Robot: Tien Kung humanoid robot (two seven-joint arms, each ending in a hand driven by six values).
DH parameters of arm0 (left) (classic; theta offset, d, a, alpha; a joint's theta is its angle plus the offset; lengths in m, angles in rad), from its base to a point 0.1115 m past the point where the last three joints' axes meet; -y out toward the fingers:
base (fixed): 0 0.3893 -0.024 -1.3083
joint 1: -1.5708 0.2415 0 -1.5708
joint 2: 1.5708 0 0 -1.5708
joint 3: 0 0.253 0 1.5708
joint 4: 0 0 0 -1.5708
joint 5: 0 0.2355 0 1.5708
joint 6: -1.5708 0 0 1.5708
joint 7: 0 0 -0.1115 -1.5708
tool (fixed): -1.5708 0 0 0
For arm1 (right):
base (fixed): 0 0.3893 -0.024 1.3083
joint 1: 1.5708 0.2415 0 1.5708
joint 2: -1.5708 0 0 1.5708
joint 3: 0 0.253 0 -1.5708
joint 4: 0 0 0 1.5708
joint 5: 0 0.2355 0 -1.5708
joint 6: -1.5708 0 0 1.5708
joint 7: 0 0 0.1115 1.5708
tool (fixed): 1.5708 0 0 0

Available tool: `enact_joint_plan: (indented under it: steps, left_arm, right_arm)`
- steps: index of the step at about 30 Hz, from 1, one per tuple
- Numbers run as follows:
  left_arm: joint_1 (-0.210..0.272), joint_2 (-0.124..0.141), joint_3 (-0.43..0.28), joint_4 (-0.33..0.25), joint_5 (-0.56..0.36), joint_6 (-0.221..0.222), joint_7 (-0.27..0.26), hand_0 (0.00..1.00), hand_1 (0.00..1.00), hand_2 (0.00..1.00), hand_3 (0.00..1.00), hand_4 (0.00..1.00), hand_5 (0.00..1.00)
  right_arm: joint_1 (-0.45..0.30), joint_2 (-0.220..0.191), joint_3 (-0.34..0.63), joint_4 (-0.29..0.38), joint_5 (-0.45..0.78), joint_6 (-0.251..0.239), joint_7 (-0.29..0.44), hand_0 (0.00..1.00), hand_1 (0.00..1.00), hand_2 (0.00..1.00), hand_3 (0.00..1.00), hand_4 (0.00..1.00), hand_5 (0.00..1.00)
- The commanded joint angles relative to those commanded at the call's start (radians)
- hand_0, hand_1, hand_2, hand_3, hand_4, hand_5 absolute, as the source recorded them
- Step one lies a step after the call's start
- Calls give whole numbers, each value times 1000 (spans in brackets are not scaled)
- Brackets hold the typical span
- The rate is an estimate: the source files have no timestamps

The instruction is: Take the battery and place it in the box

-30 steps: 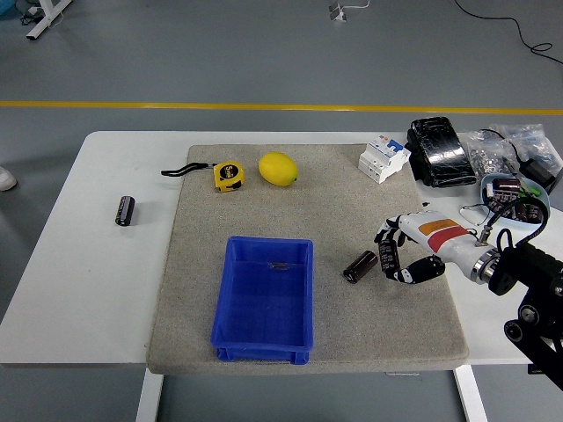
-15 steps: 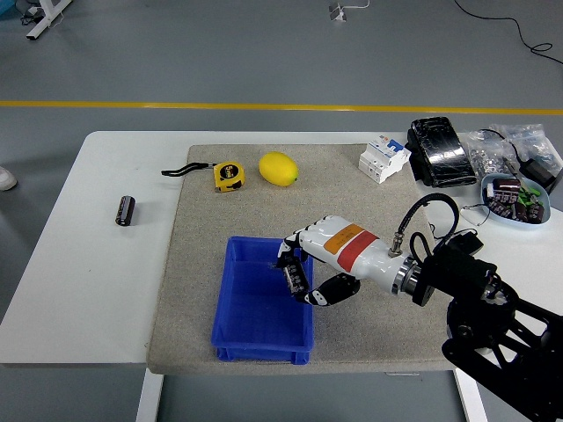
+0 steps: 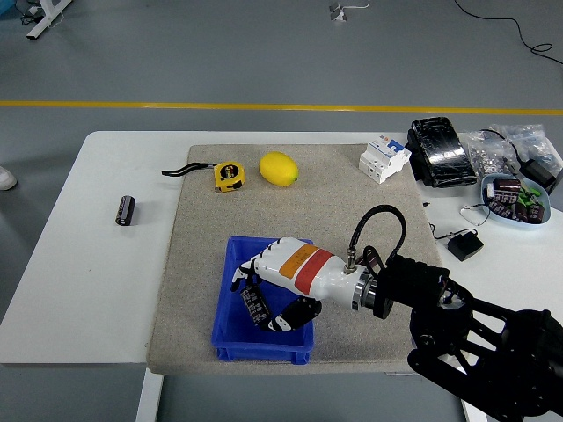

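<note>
1. A lab or workshop floor is suggested by the smooth grey painted concrete floor point(image 3: 176, 53), across which a yellow marking line point(image 3: 176, 105) is drawn.
2. A plain white work table point(image 3: 79, 264) is covered by a grey felt mat point(image 3: 334, 202).
3. Technical clutter is gathered at the right end: a white circuit breaker block point(image 3: 384, 158), a black wrapped pack point(image 3: 440, 151), clear bags of small metal parts point(image 3: 493, 149) and a pale blue bowl of components point(image 3: 515, 198).
4. A black cable point(image 3: 519, 31) is seen trailing over the floor.
</note>
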Motion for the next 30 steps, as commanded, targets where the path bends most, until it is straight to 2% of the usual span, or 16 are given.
enact_joint_plan:
  steps: [2, 3, 8, 9, 14, 15, 19, 20, 21, 26, 27, 30]
  left_arm:
    - [1, 0, -2, 0, 2, 0, 1, 614, 568, 627, 616, 625, 668]
    - [1, 0, -3, 0, 3, 0, 1, 613, 568, 625, 615, 626, 666]
    - [2, -1, -6, 0, 8, -1, 2, 613, 568, 625, 615, 626, 666]
    - [2, -1, -7, 1, 9, -1, 3, 613, 568, 625, 615, 624, 665]
    - [2, -3, -10, 1, 13, 0, 3, 613, 568, 625, 615, 624, 665]
    - [1, -3, -10, 1, 12, 1, 3, 613, 568, 624, 617, 623, 664]
    - [0, -3, -8, 0, 11, 0, 2, 613, 568, 624, 617, 623, 664]
    - [0, -3, -8, 0, 11, 0, 2, 613, 568, 624, 617, 623, 664]
    - [0, -3, -7, 0, 11, 0, 2, 613, 568, 623, 616, 624, 667]
    - [0, -4, -7, 1, 9, 0, 2, 613, 568, 623, 616, 624, 667]
    - [0, -4, -7, 1, 9, 0, 2, 613, 567, 623, 616, 622, 664]
    - [0, -5, -7, 1, 11, -1, 3, 613, 567, 623, 616, 622, 664]
  right_arm:
    - [0, -1, 0, -4, 8, -4, -3, 624, 637, 756, 864, 969, 171]
    - [0, -2, 1, -5, 13, -8, -2, 706, 713, 856, 989, 998, 248]
    - [-6, -3, 16, -8, 32, -30, 2, 706, 713, 856, 989, 998, 248]
    - [-8, -3, 20, -8, 33, -32, 3, 731, 728, 886, 998, 998, 250]
    - [-29, -2, 70, -19, 37, -64, -9, 731, 728, 886, 998, 998, 250]
    - [-33, -2, 83, -24, 36, -71, -13, 709, 709, 862, 990, 998, 234]
    - [-54, -6, 156, -74, 32, -126, -37, 709, 709, 862, 990, 998, 234]
    - [-61, -7, 172, -92, 31, -145, -48, 709, 709, 862, 990, 998, 234]
    - [-66, -8, 184, -107, 28, -161, -60, 688, 696, 843, 949, 998, 231]
    - [-117, -15, 236, -171, 25, -249, -123, 688, 696, 843, 949, 998, 231]
    - [-127, -15, 243, -178, 26, -259, -128, 689, 695, 833, 928, 998, 279]
    - [-160, -16, 267, -201, 28, -276, -135, 689, 695, 833, 928, 998, 279]
